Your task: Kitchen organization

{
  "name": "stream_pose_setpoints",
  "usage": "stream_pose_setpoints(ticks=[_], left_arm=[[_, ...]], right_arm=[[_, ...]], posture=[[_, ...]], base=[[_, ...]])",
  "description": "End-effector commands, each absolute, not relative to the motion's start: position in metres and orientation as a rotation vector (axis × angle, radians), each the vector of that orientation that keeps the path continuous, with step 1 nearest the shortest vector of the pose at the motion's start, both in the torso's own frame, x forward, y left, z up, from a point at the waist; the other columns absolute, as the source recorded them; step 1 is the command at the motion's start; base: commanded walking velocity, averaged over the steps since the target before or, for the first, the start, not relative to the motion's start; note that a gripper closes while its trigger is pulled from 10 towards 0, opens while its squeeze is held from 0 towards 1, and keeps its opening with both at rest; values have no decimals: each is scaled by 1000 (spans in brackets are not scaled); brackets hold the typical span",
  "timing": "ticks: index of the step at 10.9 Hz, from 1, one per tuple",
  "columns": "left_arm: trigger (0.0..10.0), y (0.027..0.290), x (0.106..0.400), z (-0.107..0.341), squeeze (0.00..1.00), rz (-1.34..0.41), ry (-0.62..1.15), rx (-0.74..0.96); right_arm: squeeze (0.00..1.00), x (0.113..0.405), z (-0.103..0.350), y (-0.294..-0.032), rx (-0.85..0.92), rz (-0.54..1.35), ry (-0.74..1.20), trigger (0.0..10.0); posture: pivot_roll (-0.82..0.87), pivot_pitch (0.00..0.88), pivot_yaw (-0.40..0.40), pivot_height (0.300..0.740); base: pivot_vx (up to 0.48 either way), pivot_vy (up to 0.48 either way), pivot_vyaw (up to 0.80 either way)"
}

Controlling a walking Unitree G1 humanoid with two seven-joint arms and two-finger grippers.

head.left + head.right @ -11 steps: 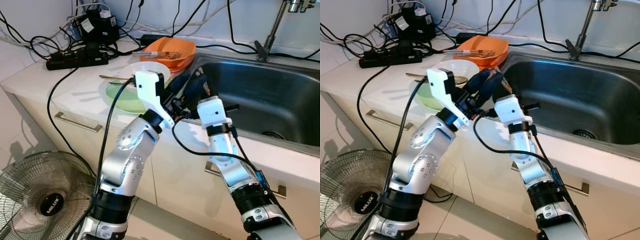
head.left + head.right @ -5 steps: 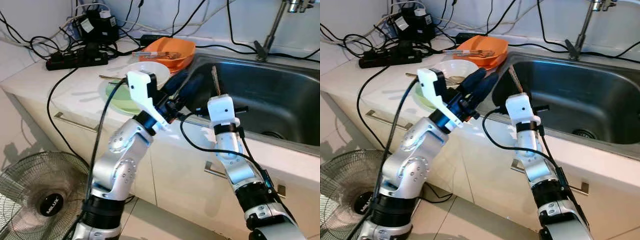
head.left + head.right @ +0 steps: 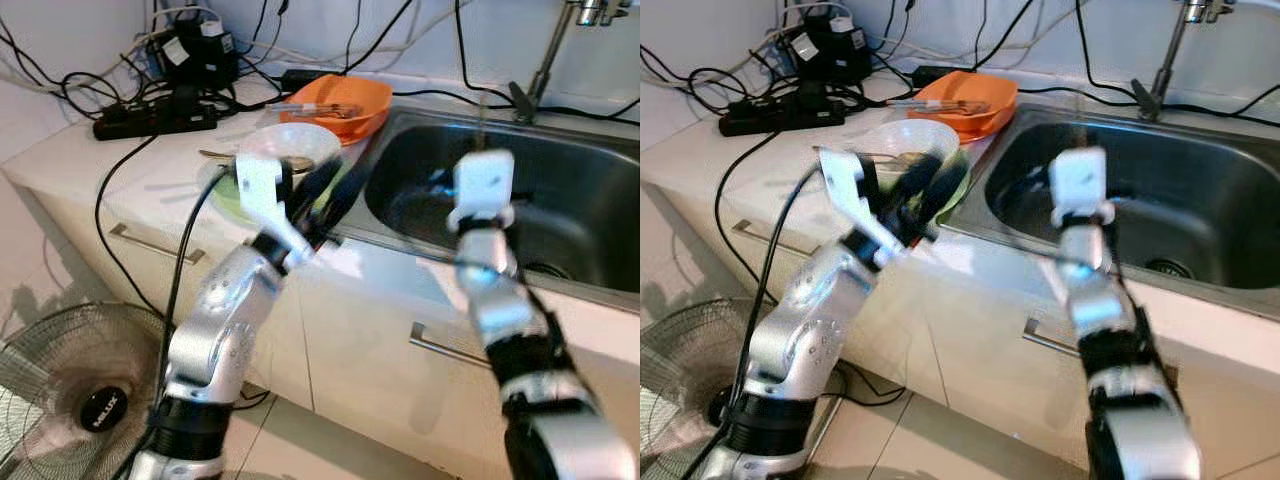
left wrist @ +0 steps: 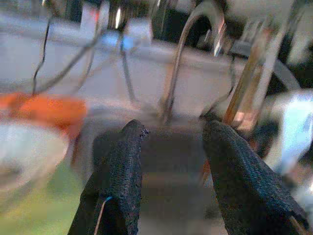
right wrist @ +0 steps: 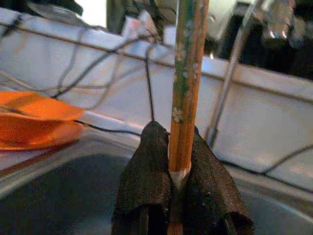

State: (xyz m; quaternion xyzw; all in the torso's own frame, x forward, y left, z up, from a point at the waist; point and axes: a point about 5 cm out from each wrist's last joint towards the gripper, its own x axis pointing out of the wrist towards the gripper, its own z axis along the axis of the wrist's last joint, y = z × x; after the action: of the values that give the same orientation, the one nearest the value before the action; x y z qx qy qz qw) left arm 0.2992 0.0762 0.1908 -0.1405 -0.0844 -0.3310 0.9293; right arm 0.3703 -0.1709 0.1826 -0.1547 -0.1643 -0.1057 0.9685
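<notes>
Floor fan point(image 3: 70, 395), power strip point(image 3: 155, 117), cables point(image 3: 60, 85)

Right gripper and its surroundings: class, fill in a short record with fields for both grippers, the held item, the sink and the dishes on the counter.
right gripper: shut on a chopstick, above the sink
chopstick: upright, wooden, small flower pattern
left gripper: open, holding nothing, by the sink's left edge
orange dish: on the counter left of the sink, utensils in it
white bowl: on a green plate

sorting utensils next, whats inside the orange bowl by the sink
The orange bowl holds a few long utensils lying across it, handles toward the power strip side. Blur hides their type and count, and its near rim covers whatever lies deeper in the bowl.
</notes>
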Motion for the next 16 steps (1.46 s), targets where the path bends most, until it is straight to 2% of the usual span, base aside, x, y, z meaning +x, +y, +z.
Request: stream_pose_setpoints(ticks=[1,4,7,10,13,14,15,16], left_arm=[[10000,77,300,177,0,-672,-116,-264],[10000,65,296,159,0,-718,-40,-164],[10000,59,290,157,0,-763,-30,-146],[10000,60,288,157,0,-774,-30,-127],[10000,59,285,153,0,-782,-14,-116],[10000,59,283,152,0,-785,-10,-116],[10000,58,282,152,0,-789,-8,-116],[10000,57,282,152,0,-793,-9,-117]], right_arm=[[0,376,187,-176,-293,-222,-301,10000],[0,396,176,-189,-241,-201,-30,10000],[0,403,163,-184,-174,-126,171,10000],[0,401,149,-183,-158,-99,274,10000],[0,400,144,-179,-152,-75,297,10000],[890,399,143,-177,-149,-58,302,10000],[1000,399,142,-174,-149,-47,302,10000],[1000,399,142,-174,-152,-49,300,10000]], posture=[[80,0,78,740],[79,0,74,740],[95,0,65,740],[114,0,62,740],[120,0,63,740],[121,0,65,740],[122,0,67,740],[121,0,68,740]], base=[[0,0,0],[0,0,0],[0,0,0],[0,0,0],[0,0,0],[0,0,0],[0,0,0],[0,0,0]])
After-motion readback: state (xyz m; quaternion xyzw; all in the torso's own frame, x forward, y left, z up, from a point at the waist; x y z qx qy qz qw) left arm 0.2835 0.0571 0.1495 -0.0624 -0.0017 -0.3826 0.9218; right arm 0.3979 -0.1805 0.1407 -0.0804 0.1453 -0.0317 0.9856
